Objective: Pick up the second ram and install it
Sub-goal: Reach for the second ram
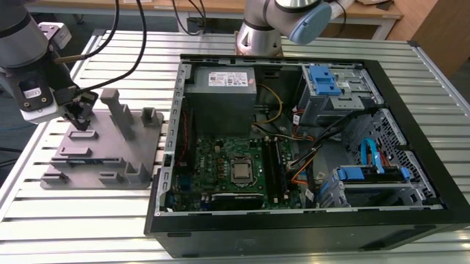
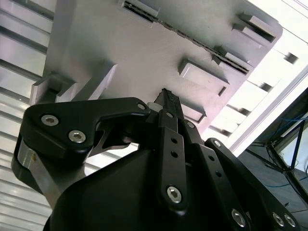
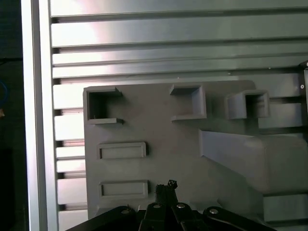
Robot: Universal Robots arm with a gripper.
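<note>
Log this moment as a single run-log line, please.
gripper: shut | position: over gray holder tray | computer case: open, at exterior view's right of tray

Exterior view high over table; both wrist views close above fixture

I see a plain matte grey holder plate on the silvery, ribbed tabletop. The jaws are black with bright silver screw heads. The computer case is black. Its motherboard is green, the drive latches blue, a flat cable light blue, and the power supply grey with a white label.
</note>
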